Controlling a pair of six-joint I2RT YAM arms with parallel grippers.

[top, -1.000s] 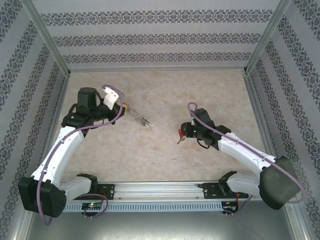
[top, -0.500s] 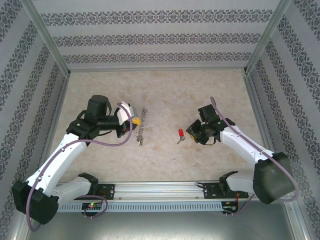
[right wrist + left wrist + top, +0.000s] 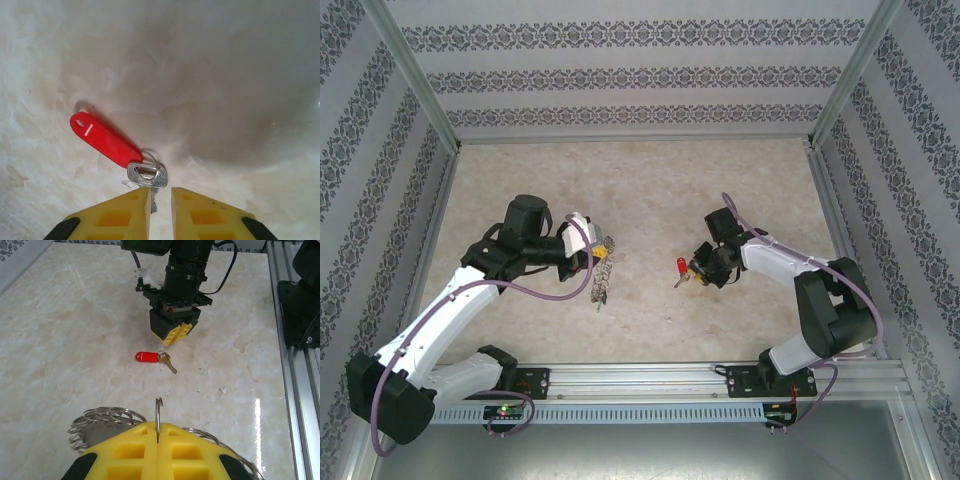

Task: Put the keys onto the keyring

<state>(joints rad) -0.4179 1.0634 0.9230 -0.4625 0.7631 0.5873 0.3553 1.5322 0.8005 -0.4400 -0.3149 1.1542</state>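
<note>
Now we are pinching the keyring (image 3: 158, 412) edge-on in our left gripper (image 3: 157, 434), jaws fully closed on its wire, so the loop is standing upright and presenting itself; more silvery coils (image 3: 97, 418) are hanging just beside the fingers. Our right gripper (image 3: 160, 200) is hovering with only a slim gap, straddling the blade of the key (image 3: 146, 175) directly beneath, probably lining up a pinch. Its red tag (image 3: 102, 139) is lying just beyond the fingertips, on the table (image 3: 240, 75)

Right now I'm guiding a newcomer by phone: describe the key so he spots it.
On the marble table, look by the yellow jaws of the right gripper. A silver key lies there; its long red tag sets it apart from the grey rings.
</note>
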